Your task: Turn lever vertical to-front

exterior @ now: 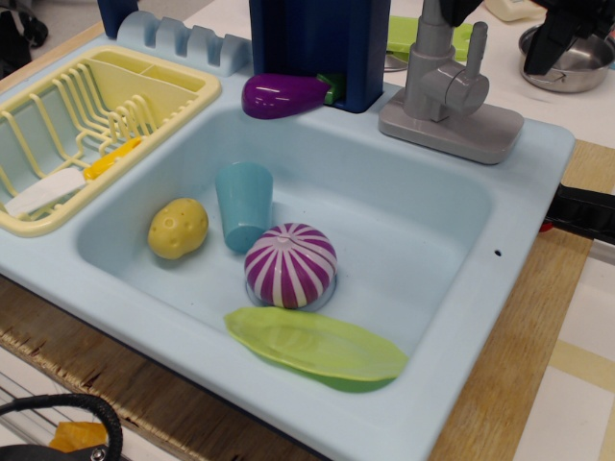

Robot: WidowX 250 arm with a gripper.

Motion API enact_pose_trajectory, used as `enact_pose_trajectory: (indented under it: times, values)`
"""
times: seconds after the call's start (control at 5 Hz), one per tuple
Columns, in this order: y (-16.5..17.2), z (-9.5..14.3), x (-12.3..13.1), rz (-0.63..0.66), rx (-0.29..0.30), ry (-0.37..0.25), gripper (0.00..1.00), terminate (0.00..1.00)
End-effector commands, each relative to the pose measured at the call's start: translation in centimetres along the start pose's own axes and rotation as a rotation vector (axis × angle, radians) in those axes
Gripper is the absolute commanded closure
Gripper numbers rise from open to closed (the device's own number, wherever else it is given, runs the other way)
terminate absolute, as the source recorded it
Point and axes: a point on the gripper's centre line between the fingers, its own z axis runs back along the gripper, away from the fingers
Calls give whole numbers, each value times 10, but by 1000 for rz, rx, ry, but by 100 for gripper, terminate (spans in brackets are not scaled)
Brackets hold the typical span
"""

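The lever [475, 46] stands upright beside the faucet [444, 86], its long axis running nearly straight up and down, rounded tip at the top and lower end joined to the round grey hub on the faucet's right side. Since the task is to swing it from vertical down toward the front, the main move looks not yet done: nothing in the view suggests the rod has tipped forward at all.

The gripper [500, 14] sits at the very top edge of the view, above the faucet, and only dark pieces of it show (one chunk above the spout pipe, another to the right of the lever). No part of it touches the lever. Whether the fingers are spread or closed cannot be told, because most of the gripper is cut off by the frame.

What is left, as I judge it, is the whole turn: come down to the lever's tip, catch it, and push or pull it toward the sink basin [437, 206] in front of the faucet.

In the basin in front of the faucet lie a blue cup [243, 204], a yellow potato [178, 228], a striped purple ball [290, 265] and a green leaf [317, 348], all well apart from the lever
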Motion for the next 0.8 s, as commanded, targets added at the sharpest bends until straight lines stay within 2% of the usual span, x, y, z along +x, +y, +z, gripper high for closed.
enact_pose_trajectory:
  times: [0.0,0.6]
  values:
    - [4,2,8,26,0,-29,100,0]
    - [4,-6,-14,87,-16,31,100,0]
